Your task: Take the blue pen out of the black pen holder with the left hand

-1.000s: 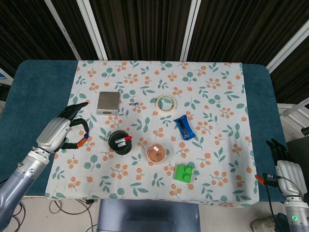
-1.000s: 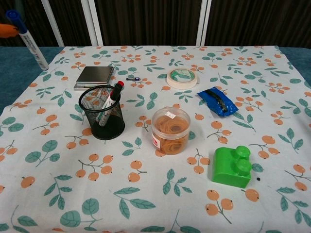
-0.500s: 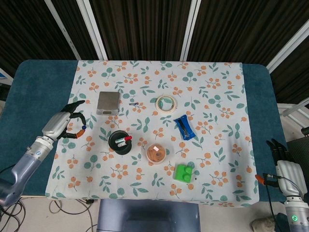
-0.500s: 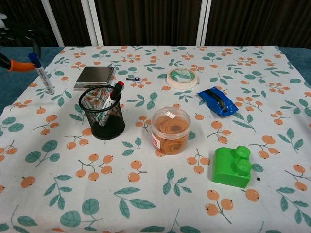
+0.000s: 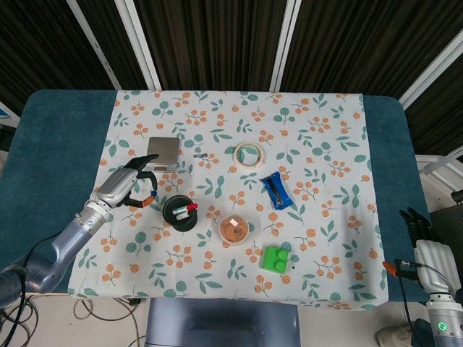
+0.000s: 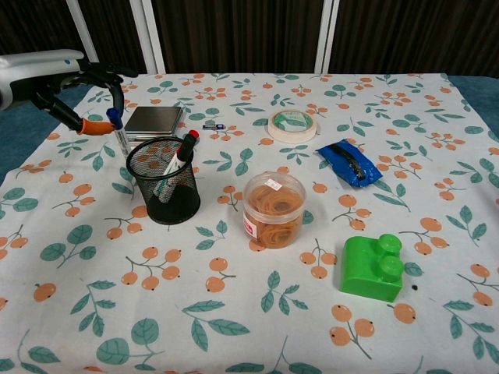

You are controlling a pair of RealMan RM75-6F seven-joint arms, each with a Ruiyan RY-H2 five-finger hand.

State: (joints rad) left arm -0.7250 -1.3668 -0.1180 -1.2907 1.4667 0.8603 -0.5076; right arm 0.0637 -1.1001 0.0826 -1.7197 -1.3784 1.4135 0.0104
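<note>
Black pen holder (image 6: pixel 164 191): mesh cup left of the tabletop's middle; red-capped pen (image 6: pixel 178 159) leaning inside.
Blue pen (image 6: pixel 119 134): outside it, upright, pinched by left hand (image 6: pixel 69 86).
Clear tub (image 6: pixel 273 209): rubber bands inside.
Right hand (image 5: pixel 427 249): off the tabletop, fingers apart, empty.

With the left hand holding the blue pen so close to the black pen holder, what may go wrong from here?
1. The left hand pinches the blue pen only near its cap, so the pen may slip or swing.
2. The pen's lower end hangs right beside the rim of the pen holder; a sideways move might knock the holder over, spilling the red-capped marker.
3. The scale lies just behind; setting the pen down there may hit it.
</note>
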